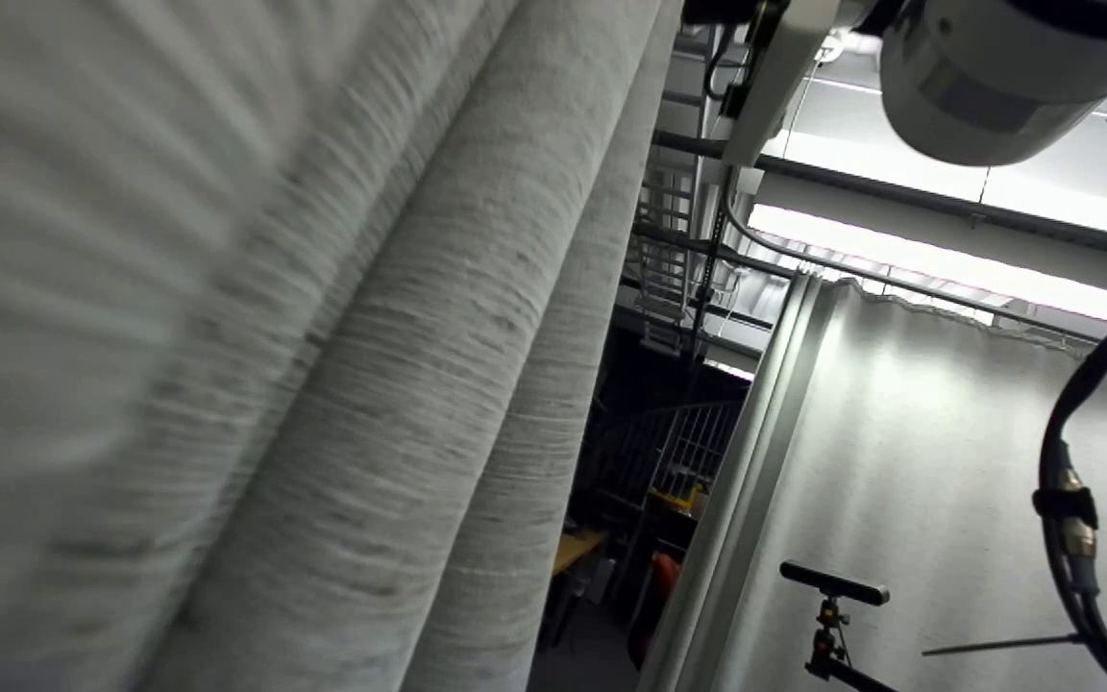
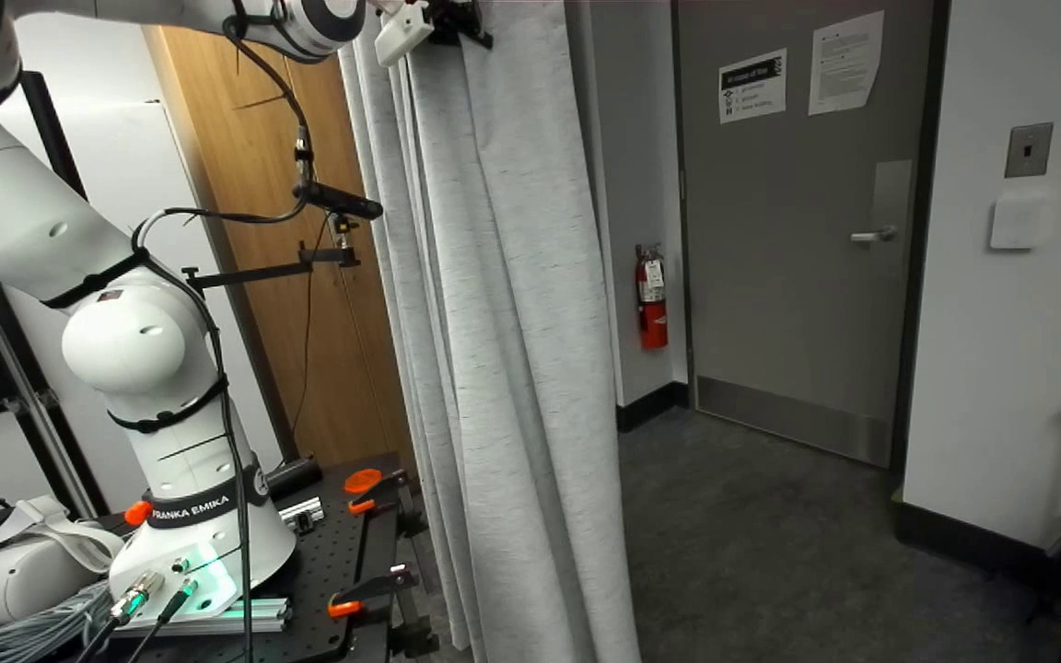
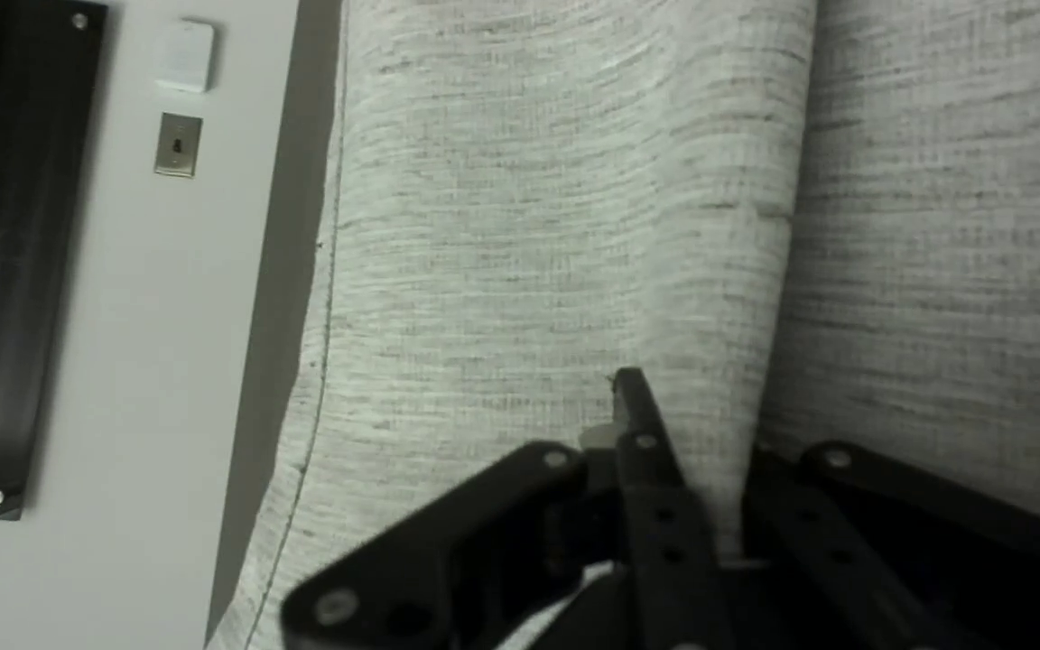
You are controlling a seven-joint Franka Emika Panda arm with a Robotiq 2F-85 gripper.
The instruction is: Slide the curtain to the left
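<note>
In an exterior view, the curtain (image 1: 390, 384) fills the near left; in an exterior view, it hangs in folds right of my base (image 2: 208, 536), left of the grey door (image 2: 788, 258); in the wrist view, my fingers (image 3: 657, 510) grip a fold of it.

In an exterior view, the curtain (image 2: 507, 331) is cut off top and bottom.

Your curtain (image 2: 540, 304) looks like matt, rough-woven cloth, your robot (image 2: 24, 212) like smooth plastic, the panel (image 2: 245, 157) wood, the notices (image 2: 752, 87) paper
</note>
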